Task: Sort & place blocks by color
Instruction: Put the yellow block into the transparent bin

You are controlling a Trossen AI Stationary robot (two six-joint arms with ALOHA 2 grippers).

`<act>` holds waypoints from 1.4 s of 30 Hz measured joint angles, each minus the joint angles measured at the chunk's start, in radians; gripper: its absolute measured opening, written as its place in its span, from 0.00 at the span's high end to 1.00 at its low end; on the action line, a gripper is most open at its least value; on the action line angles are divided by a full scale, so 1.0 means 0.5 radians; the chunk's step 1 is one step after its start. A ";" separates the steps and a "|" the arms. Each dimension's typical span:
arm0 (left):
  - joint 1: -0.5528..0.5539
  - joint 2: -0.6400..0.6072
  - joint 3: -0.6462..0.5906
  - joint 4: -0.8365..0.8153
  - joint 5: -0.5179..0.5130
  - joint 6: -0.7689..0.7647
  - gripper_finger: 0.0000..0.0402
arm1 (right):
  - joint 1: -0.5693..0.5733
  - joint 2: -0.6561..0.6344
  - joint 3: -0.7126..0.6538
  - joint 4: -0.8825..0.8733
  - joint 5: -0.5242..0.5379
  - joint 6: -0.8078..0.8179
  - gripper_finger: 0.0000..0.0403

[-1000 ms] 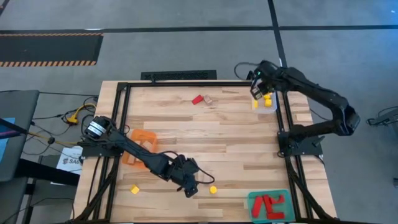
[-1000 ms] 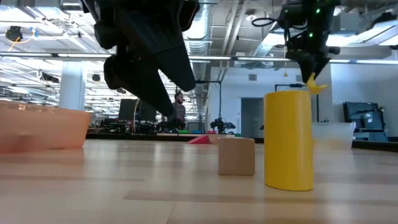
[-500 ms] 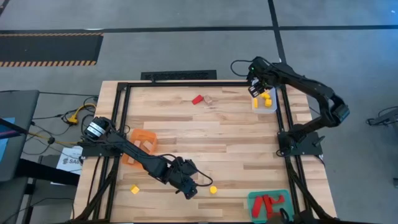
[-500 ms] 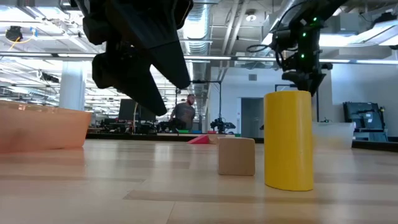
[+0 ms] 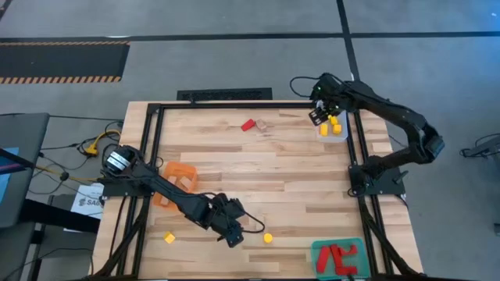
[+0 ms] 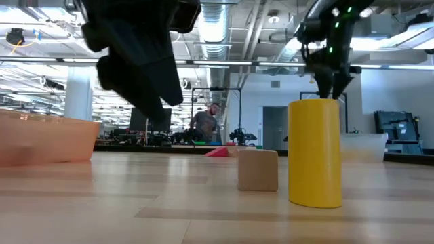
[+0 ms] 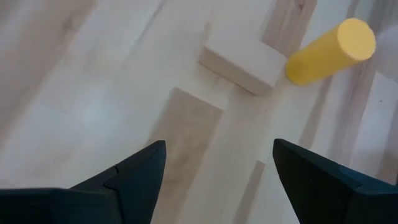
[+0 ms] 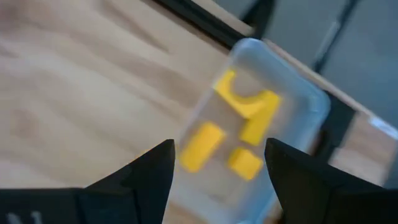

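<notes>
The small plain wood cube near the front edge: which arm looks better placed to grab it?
The left. Its open gripper hovers right by the plain wood cube and yellow cylinder; the right gripper is far off, above the clear tray.

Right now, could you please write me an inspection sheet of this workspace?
Surface: light wood table, dark frame round it.
Job's things: yellow blocks in the clear tray; red blocks in the green tray; wood blocks in the orange tray. Loose: yellow cylinder, wood cube, yellow block, red block beside a wood block.
Clutter: nothing seen.
Grippers: left tool open, empty, near the wood cube and yellow cylinder; right tool open, empty, over the clear tray.
Cables: yellow and orange leads off the table's left edge.
Surroundings: a person in the room behind.
</notes>
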State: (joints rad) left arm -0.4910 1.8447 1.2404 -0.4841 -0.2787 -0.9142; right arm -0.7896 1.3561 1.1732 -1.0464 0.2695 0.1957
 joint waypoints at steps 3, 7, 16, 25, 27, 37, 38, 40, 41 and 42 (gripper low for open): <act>0.050 -0.045 0.000 -0.088 -0.002 0.173 0.29 | 0.145 -0.130 0.000 -0.004 -0.153 0.105 0.33; 0.136 -0.112 0.000 -0.192 0.017 0.456 0.29 | 0.446 -0.269 0.000 -0.001 -0.223 0.315 0.33; 0.323 -0.176 0.000 -0.410 0.145 1.019 0.29 | 1.192 -0.295 0.000 -0.042 -0.226 0.833 0.33; 0.329 -0.385 -0.005 -0.737 0.125 1.268 0.29 | 2.009 -0.162 -0.004 0.192 -0.228 1.284 0.33; 0.302 -0.487 -0.058 -0.732 0.136 1.289 0.29 | 2.166 -0.079 0.002 0.390 -0.220 1.275 0.33; -0.030 -1.046 -0.517 -0.690 0.336 0.740 0.29 | 2.468 0.317 0.000 1.067 -0.178 1.268 0.33; -0.072 -1.071 -0.546 -0.681 0.354 0.697 0.29 | 2.468 0.351 0.000 1.093 -0.178 1.268 0.33; -0.156 -1.084 -0.593 -0.590 0.373 0.607 0.29 | 2.456 0.415 0.000 1.201 -0.220 1.250 0.33; -0.196 -1.088 -0.621 -0.621 0.384 0.559 0.29 | 2.442 0.450 -0.001 1.239 -0.263 1.202 0.33; -0.228 -1.082 -0.636 -0.633 0.398 0.516 0.29 | 2.429 0.486 0.000 1.314 -0.313 1.144 0.33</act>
State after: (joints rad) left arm -0.6049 1.3036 0.9222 -0.8007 -0.0795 -0.6561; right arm 0.4250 1.5993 1.1730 -0.3892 0.1129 0.7676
